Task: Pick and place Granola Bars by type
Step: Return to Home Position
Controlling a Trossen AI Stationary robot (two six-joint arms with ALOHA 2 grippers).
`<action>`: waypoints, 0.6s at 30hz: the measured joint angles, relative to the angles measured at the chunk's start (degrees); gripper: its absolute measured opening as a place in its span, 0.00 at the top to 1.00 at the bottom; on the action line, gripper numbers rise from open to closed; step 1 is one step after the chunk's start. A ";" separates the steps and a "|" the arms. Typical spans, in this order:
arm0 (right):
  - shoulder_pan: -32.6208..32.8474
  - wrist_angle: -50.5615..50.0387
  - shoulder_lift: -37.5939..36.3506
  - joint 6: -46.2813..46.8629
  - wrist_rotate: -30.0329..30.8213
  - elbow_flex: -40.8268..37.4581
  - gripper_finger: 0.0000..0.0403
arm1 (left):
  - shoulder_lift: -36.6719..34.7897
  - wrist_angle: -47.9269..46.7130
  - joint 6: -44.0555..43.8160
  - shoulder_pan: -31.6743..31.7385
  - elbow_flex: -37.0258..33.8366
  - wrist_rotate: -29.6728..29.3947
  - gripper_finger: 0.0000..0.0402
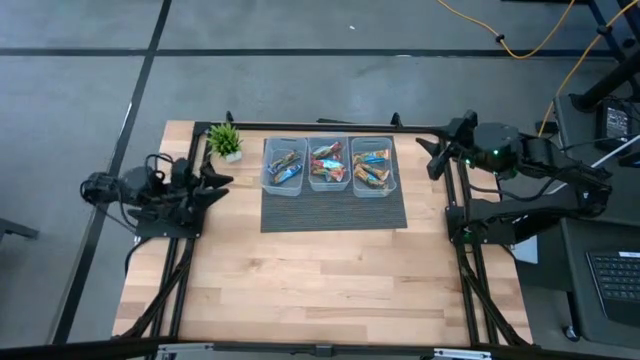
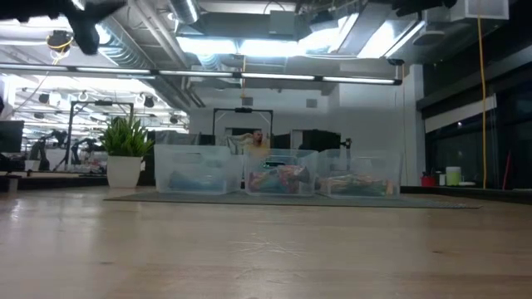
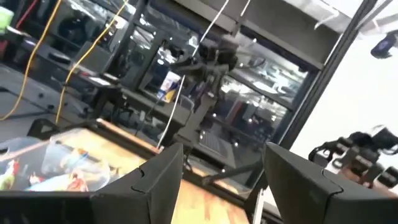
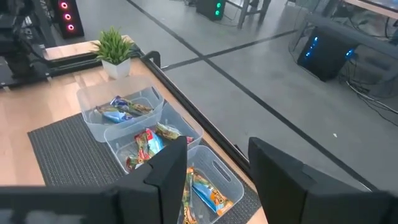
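Note:
The granola bars lie in three clear bins on a dark mat at the table's far side: blue-wrapped bars in the left bin, red ones in the middle bin, orange-blue ones in the right bin. The right wrist view shows them too: blue bars, red bars, orange-blue bars. My left gripper hovers open at the table's left side, left of the bins. My right gripper hovers open at the table's right side, right of the bins. Both are empty.
A small potted plant stands at the mat's far left corner, close to my left gripper. The dark mat extends nearward of the bins. The wooden tabletop stretches toward the near edge. Black frame rails run along both table sides.

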 joint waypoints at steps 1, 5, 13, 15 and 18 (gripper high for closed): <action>0.00 0.30 0.00 -0.02 -0.02 0.00 0.57 | 0.02 0.65 -0.55 1.99 -1.10 2.05 0.47; 0.00 1.37 -0.15 0.16 -1.57 0.00 0.57 | 0.04 4.85 -4.49 11.06 -6.78 10.91 0.48; 1.03 1.29 -0.13 1.75 -3.50 0.00 0.57 | 0.53 5.03 -4.27 24.80 -13.14 24.43 0.59; 1.60 1.28 -0.13 1.75 -3.51 0.00 0.57 | 1.18 3.18 0.42 25.63 -13.17 22.28 0.61; 2.21 1.21 -0.13 1.70 -3.52 0.00 0.57 | 2.90 1.35 5.92 25.46 -13.19 15.74 0.64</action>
